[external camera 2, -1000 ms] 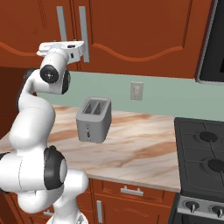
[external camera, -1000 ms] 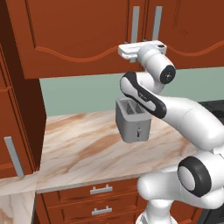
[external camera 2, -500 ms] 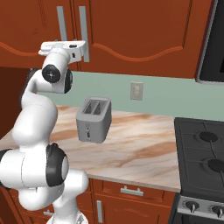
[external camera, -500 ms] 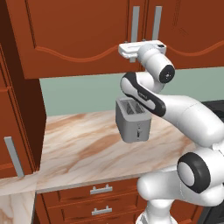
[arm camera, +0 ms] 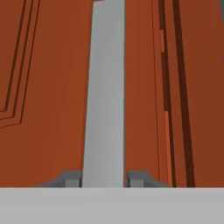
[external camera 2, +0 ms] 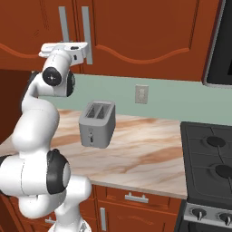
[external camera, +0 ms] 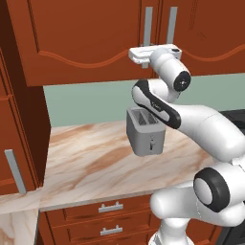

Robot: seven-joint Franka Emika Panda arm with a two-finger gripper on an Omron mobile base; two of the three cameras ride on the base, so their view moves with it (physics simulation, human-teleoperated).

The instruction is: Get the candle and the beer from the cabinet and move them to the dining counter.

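The cabinet (external camera: 86,43) hangs over the toaster counter with both arched doors closed, so the candle and the beer are hidden behind them. Its two grey bar handles stand side by side. My gripper (arm camera: 104,177) is raised to the left handle (external camera: 149,24), low on the bar. In the hand view that grey handle (arm camera: 105,96) runs straight up between my two finger tips, which press on it from both sides. From the right base view, the hand (external camera 2: 64,47) covers the lower end of that handle. I cannot make out the dining counter.
A grey toaster (external camera: 144,131) stands on the marbled counter (external camera: 81,162) below my hand. The drawers (external camera: 110,220) lie under the counter, and a stove (external camera 2: 210,167) sits at the right. A tall wooden unit (external camera: 19,119) closes off the left side.
The jaws have closed from wide open onto the cabinet's handle. The arm itself has hardly moved.
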